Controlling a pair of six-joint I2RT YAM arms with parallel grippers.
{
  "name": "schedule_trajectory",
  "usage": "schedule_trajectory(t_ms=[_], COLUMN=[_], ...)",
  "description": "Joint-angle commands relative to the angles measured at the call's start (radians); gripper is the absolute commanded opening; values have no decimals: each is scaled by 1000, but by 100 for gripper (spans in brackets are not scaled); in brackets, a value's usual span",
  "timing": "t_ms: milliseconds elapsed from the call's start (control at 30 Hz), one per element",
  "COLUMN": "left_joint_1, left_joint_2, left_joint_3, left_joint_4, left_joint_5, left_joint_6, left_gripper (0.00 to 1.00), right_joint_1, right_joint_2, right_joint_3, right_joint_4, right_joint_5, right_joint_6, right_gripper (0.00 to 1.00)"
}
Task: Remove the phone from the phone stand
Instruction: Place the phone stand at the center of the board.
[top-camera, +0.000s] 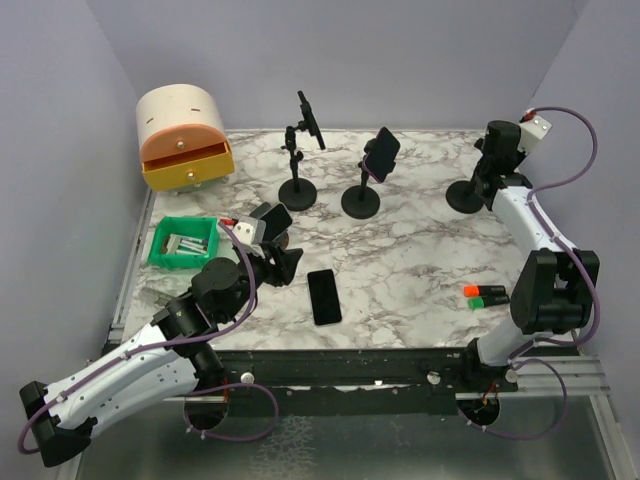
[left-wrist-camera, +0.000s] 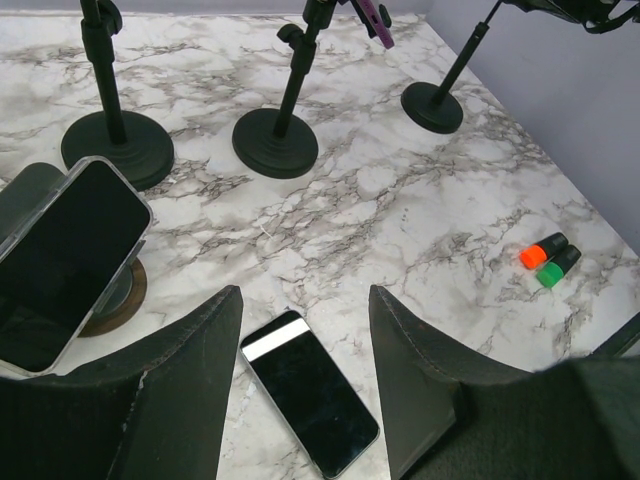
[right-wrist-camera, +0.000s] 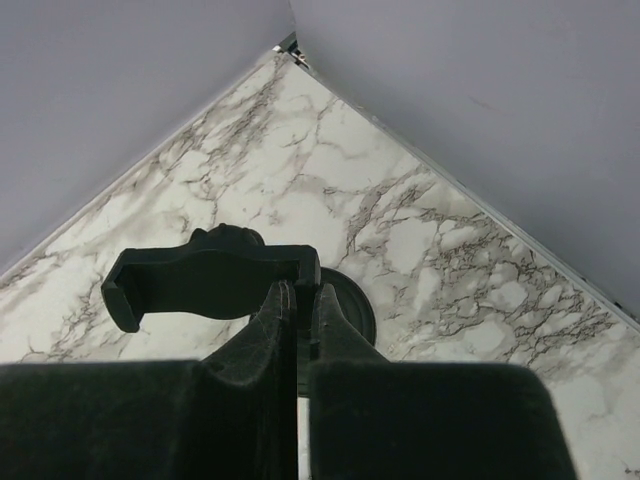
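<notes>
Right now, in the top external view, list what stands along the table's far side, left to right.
Drawer box → first phone stand → second phone stand → third phone stand.

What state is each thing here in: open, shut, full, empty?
Left pincer: open.
Right pincer: shut.
Black phone on the marble table: lying flat.
Yellow drawer of the beige cabinet: partly open.
Rightmost black stand's clamp: empty.
Middle black stand: holds a purple-edged phone.
Left tall black stand: holds a slim phone.
Clear-cased phone: propped on a low round stand.
</notes>
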Motion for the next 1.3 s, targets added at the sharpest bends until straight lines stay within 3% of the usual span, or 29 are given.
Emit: schedule_trajectory(t_ms=[0,133,233,400,633,833,933,1067,1133,1233,1267], left_joint_1=[2,2,1,2,2,2,2,2,2,2,1], left_joint_2=[-9,-13,-13,-15,-7,-6,-5,-18,-47,-116,-126], left_joint_3=[14,11,13,11,12,10,7,11,-23,-104,-131], left_joint_4=[-5,-1,-5,0,1,6,13,47,119,257,313], left_joint_5=[12,12,12,14,23,27,25,39,38,-26,-37], left_joint_6=[-2,-2,-2,-2,-6,-8,0,-17,-32,-105,-128], left_gripper=[55,55,55,55,55,56,56,59,66,99,99], right_joint_1=[-5,-5,-5,-5,14,160,206,213,213,213,213], right_joint_2=[-24,-45,-55,-82,-166,-306,-395,-558,-642,-750,-780], right_joint_3=[3,-20,-19,-7,86,118,65,-138,-244,-351,-375], right_joint_4=[69,74,64,55,-70,-91,-112,-36,2,2,-16], right_joint_5=[-22,-63,-87,-111,-179,-236,-392,-691,-797,-897,-919], right_joint_6=[-3,-19,-20,-17,-7,-42,6,154,209,248,250], right_gripper=[9,50,62,74,80,81,81,79,79,79,79])
